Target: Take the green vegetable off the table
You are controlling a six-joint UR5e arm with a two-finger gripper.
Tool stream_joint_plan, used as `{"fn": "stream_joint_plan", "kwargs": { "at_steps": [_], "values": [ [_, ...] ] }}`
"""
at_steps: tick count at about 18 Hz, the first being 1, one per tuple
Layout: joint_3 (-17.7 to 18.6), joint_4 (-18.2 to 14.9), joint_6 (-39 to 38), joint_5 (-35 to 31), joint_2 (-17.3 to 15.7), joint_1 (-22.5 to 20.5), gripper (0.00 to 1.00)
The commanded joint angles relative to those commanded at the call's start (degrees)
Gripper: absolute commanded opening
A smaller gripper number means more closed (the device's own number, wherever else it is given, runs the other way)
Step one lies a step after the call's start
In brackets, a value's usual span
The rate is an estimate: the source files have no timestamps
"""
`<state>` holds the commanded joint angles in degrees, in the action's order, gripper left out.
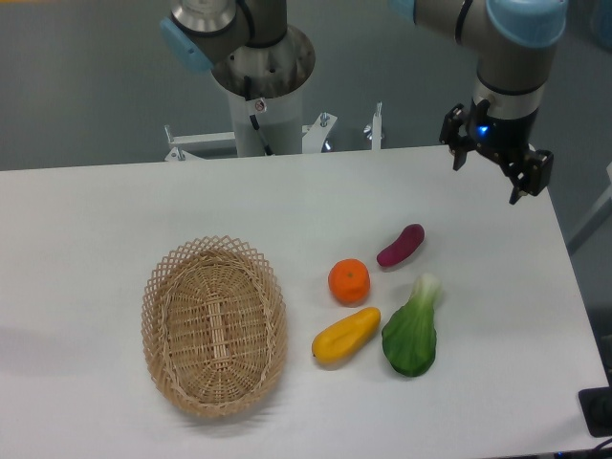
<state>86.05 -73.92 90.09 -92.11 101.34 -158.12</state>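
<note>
The green vegetable (412,330) lies flat on the white table (96,210) at the front right, its whitish stem pointing to the back and its dark leafy body to the front. My gripper (491,174) hangs above the table's back right, well behind the vegetable and apart from it. Its two dark fingers are spread and hold nothing.
A yellow elongated vegetable (345,334) lies right beside the green one on its left. An orange (349,281) and a small purple eggplant piece (401,246) lie behind them. A wicker basket (214,325) stands at the front left. The arm's base (260,86) is at the back.
</note>
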Motion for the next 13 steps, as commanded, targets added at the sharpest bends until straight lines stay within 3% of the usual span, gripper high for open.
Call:
{"fn": "stream_joint_plan", "kwargs": {
  "at_steps": [13],
  "values": [
    [2.2, 0.44, -2.36, -0.53, 0.09, 0.61, 1.0]
  ]
}}
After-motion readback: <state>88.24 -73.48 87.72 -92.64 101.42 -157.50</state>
